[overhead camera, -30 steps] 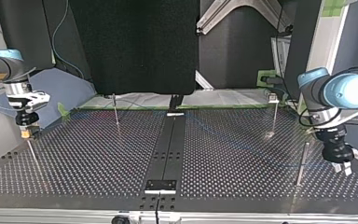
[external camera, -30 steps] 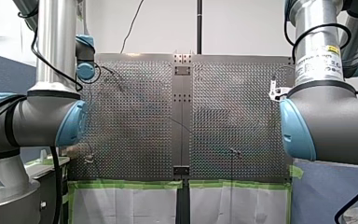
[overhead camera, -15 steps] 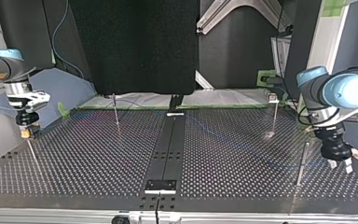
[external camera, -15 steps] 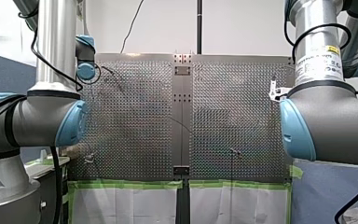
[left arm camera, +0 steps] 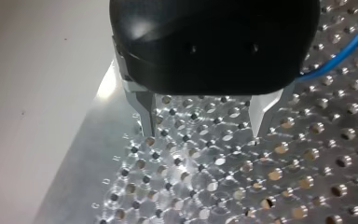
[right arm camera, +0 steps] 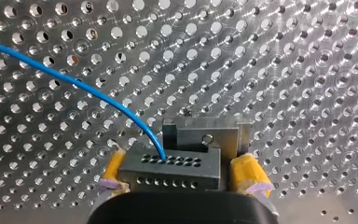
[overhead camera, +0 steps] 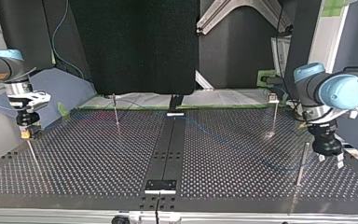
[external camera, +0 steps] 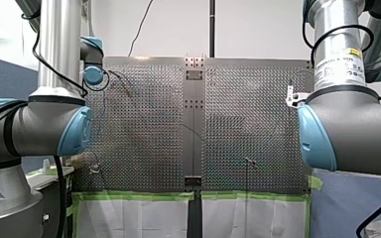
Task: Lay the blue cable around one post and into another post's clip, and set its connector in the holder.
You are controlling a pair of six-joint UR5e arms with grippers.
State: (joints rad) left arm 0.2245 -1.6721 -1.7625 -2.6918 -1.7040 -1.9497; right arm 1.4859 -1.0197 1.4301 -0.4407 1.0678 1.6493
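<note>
In the right wrist view the grey connector [right arm camera: 170, 168] sits against the metal holder [right arm camera: 207, 135], with the blue cable [right arm camera: 74, 81] leaving its top. My right gripper [right arm camera: 182, 179] is open, its yellow pads [right arm camera: 249, 175] flanking the connector and a small gap showing on one side. My left gripper [left arm camera: 203, 126] is open with nothing between its metal fingers [left arm camera: 144, 114]; the blue cable [left arm camera: 349, 46] runs beside it. In the top view my left gripper [overhead camera: 330, 156] hangs beside a post [overhead camera: 301, 163] at the right, and my right gripper [overhead camera: 26, 133] is at the left.
Two more thin posts stand on the perforated table [overhead camera: 98, 158] near its far edge, one [overhead camera: 115, 109] left of the middle and one [overhead camera: 275, 114] with a clip top at the right. A black strip [overhead camera: 168, 144] runs down the table's middle. The faint blue cable [overhead camera: 223, 142] crosses the right half.
My left gripper has moved up and towards the top view's left, away from the table's near corner. My right arm has stayed in place.
</note>
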